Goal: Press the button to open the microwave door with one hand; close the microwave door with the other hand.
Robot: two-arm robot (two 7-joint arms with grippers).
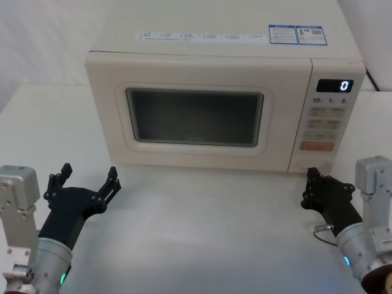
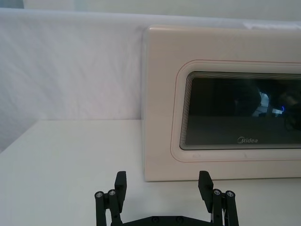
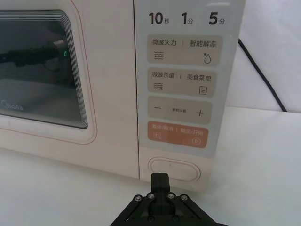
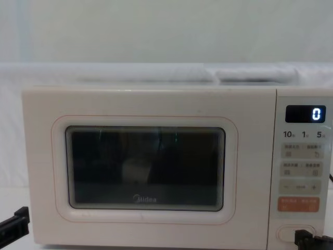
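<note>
1. Closed together into one narrow tip, the fingers of the right gripper sit at the bottom centre of the right wrist view, aimed straight at the button. Pressed shut like this, they make a single blunt point suited to pushing a key rather than grasping.

2. That button lies at the foot of the control panel, under the orange key, in the lower right of the head view. The tip stands just in front of it; I cannot tell whether it touches yet, and the door shows no sign of release, so I judge the press not yet done.

3. Spread wide apart, the fingers of the left gripper hover over the bench in the lower left of the head view, empty and near the door's left end.

4. I judge this arm waits there so it can push the door back once it swings out; an open, flat spread gives a broad face for pushing.

5. Flush with the cabinet, the microwave door is closed and fills the centre of the head view; its dark window carries the Midea logo.

6. At the panel's top, the display reads 0.
</note>
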